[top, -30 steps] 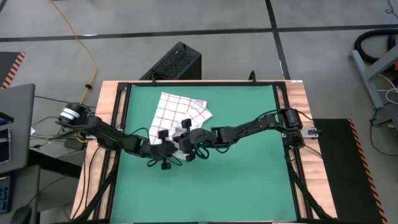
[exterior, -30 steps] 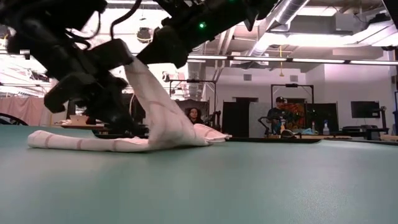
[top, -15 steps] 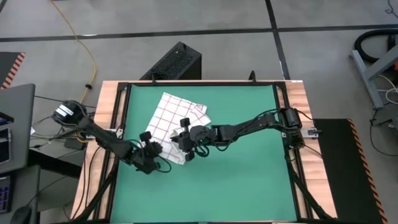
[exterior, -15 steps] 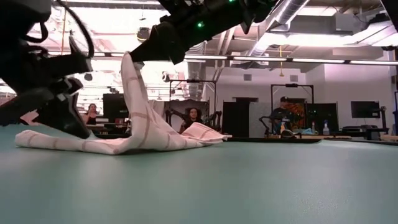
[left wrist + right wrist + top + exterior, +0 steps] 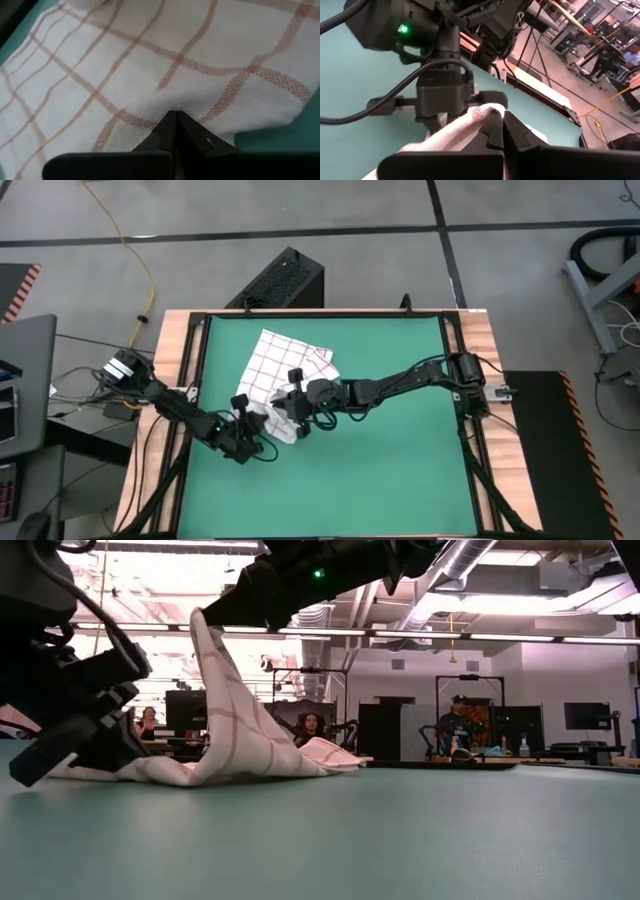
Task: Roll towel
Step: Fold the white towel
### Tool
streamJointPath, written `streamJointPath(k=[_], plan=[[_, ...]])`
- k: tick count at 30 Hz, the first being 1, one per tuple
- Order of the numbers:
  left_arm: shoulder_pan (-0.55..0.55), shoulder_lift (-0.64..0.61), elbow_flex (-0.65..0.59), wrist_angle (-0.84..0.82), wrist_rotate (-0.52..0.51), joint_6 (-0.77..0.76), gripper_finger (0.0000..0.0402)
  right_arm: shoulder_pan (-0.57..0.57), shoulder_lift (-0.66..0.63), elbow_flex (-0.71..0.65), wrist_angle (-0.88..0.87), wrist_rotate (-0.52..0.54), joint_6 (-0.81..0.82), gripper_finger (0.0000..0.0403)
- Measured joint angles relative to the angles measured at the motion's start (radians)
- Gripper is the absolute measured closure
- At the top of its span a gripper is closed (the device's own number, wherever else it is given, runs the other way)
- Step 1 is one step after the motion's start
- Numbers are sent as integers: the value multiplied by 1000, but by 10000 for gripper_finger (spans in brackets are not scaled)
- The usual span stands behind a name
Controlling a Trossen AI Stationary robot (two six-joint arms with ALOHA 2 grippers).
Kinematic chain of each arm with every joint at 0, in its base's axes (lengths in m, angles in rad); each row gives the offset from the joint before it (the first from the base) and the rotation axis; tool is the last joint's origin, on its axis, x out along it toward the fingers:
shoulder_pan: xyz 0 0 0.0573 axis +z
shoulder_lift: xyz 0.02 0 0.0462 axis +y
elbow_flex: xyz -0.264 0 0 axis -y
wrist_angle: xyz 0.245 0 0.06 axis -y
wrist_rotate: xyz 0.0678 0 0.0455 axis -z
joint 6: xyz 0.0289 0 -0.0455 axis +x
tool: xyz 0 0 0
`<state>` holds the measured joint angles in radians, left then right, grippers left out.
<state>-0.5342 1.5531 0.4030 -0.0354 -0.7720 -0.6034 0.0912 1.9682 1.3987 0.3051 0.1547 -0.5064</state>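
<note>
Green matting covers the bench [image 5: 400,470] from rail to rail, and behind it the workshop runs back under strip lights, with people seated at desks far off.

Starting at the left edge, the left arm reaches in low across the mat. Its left gripper [image 5: 243,442] sits down at the near-left end of the towel [image 5: 285,365], fingers clenched together. From its own wrist view the closed tips [image 5: 176,131] rest right at the cloth's edge, pressed onto or just under a fold; I can't say for sure that any cloth is pinched between them.

The towel, white with a thin red check, lies in the far-left part of the bench, its long axis slanting from the far edge down toward the middle. Most of it lies flat; its near end is bunched and drawn up off the mat like a small tent.

Further right, the right gripper [image 5: 297,402] comes in from the right edge and holds that peak, fingers clamped on a fold of the towel [image 5: 470,125], well clear of the surface in the low view.

Both grippers are at the same near end, just beside each other, the right above and the left at mat level. I'd judge the next move depends on that raised edge going over toward the far-left corner, along the towel's length, since all the unrolled cloth lies that way from the fingers.
</note>
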Motion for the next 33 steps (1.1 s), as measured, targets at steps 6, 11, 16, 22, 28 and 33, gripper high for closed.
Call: streamJointPath(k=[6,11,16,22,28,33], plan=[[-4,0,11,20,56,5,401,-19,0,8,91,-79,-15,400],[20,3,11,132,99,123,401,-46,0,15,95,-113,15,400],[56,-3,37,149,155,242,401,-49,0,16,92,-131,24,400],[26,-89,169,-206,204,159,401,-46,0,16,74,-188,37,400],[-58,-174,265,-445,128,35,401,-47,0,16,38,-205,38,400],[-127,-183,205,-510,17,-146,401,-47,0,16,4,-206,46,400]])
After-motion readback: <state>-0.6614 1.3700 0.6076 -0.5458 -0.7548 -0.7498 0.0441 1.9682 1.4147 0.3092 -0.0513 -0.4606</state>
